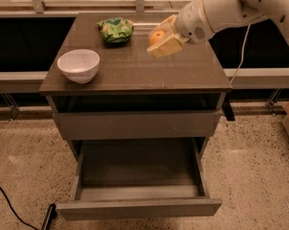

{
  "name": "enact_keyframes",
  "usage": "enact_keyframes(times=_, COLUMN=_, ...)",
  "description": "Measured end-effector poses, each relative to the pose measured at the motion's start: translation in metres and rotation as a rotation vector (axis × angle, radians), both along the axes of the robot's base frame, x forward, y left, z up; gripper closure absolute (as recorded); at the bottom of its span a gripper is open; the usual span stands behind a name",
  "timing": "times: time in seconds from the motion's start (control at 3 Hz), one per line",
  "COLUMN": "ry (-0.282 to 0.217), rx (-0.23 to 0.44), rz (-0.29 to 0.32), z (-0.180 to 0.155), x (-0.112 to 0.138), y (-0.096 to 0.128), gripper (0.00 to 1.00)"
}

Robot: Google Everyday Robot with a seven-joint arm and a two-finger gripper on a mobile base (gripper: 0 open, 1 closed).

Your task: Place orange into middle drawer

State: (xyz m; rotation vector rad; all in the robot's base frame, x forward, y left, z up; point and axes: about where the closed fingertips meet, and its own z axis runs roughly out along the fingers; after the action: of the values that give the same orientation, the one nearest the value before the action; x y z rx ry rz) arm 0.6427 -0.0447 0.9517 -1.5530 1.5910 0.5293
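Note:
The orange [157,36] sits between the tan fingers of my gripper [160,42], above the back right part of the cabinet top [135,68]. The gripper is closed around it, with the white arm reaching in from the upper right. The middle drawer [137,208] is pulled open at the bottom front of the cabinet. Its dark floor shows nothing in it. The gripper is well above and behind the drawer.
A white bowl [78,65] stands at the left of the cabinet top. A green patterned snack bag [116,29] lies at the back, just left of the gripper. Another grey drawer front [135,124] is closed above the open drawer. A black cable [10,207] lies on the floor at the left.

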Motion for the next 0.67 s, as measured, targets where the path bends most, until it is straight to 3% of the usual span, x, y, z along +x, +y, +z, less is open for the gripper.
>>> enact_keyframes(times=0.33, ry=0.013, rx=0.024, rz=0.024, z=-0.006, x=-0.027, y=0.003, gripper=1.00)
enact_keyframes(times=0.67, ry=0.052, rx=0.043, rz=0.022, z=-0.034, x=-0.058, y=0.001, gripper=1.00)
